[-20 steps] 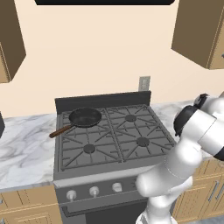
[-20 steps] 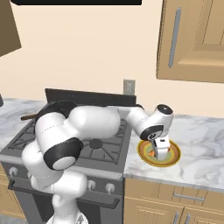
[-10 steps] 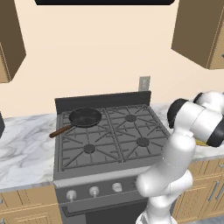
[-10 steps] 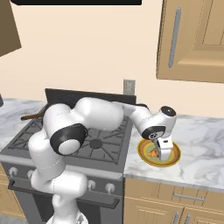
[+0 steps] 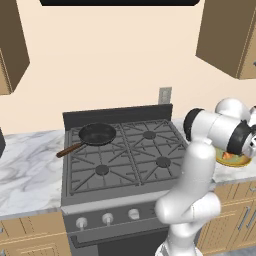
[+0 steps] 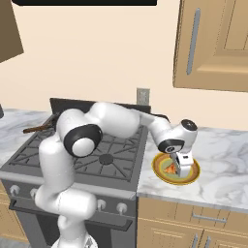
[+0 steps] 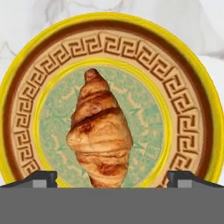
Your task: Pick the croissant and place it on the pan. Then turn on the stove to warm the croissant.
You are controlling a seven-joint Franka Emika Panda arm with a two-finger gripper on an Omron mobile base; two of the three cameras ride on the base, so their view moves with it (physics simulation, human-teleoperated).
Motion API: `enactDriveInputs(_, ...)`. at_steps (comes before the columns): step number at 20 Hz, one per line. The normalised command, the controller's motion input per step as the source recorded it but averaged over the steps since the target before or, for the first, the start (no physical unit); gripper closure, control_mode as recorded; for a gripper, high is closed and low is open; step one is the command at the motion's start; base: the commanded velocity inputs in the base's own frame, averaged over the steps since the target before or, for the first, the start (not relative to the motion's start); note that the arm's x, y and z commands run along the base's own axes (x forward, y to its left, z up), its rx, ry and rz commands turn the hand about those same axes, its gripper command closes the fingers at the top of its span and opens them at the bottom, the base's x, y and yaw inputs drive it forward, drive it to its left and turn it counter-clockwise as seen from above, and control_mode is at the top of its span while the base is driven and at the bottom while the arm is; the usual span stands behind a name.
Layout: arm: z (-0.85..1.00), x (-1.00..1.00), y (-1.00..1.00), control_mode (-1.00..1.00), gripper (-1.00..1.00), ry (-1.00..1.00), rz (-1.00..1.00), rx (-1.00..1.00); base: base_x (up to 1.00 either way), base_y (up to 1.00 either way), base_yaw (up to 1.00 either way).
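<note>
Claw (image 6: pixel 183 168) — is down at the plate (image 6: pixel 192 178), at about the same height as in the earlier frame, though the arm's upper links have shifted; base views otherwise unchanged. Jaws spread wide, nothing held.

Croissant (image 7: pixel 99 132) — lies in the plate's green centre, lengthwise between the two fingertips (image 7: pixel 38 178), touching neither; in the right base view its orange body (image 6: pixel 170 169) sits just beside the claw.

Plate — on the marble counter (image 6: pixel 223 160), right of the stove (image 5: pixel 125 155).

Pan (image 5: pixel 98 134) — on the stove's back left burner, well apart from the claw.
</note>
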Motion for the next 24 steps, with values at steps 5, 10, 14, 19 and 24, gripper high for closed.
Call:
enactDriveInputs(5, -0.19, 0.18, -0.03, -1.00, -1.00, 0.00, 0.01, 0.00, 0.00, 0.00, 0.00)
enactDriveInputs(10, -0.19, 0.14, -0.04, -1.00, -1.00, 0.00, 0.01, 0.00, 0.00, 0.00, 0.00)
enactDriveInputs(14, -0.19, 0.14, -0.02, -1.00, -1.00, 0.00, 0.01, 0.00, 0.00, 0.00, 0.00)
enactDriveInputs(19, -0.19, 0.14, -0.03, -1.00, -1.00, 0.00, 0.00, 0.00, 0.00, 0.00, 0.00)
enactDriveInputs(24, -0.19, 0.12, -0.05, -1.00, -1.00, 0.00, 0.01, 0.00, 0.00, 0.00, 0.00)
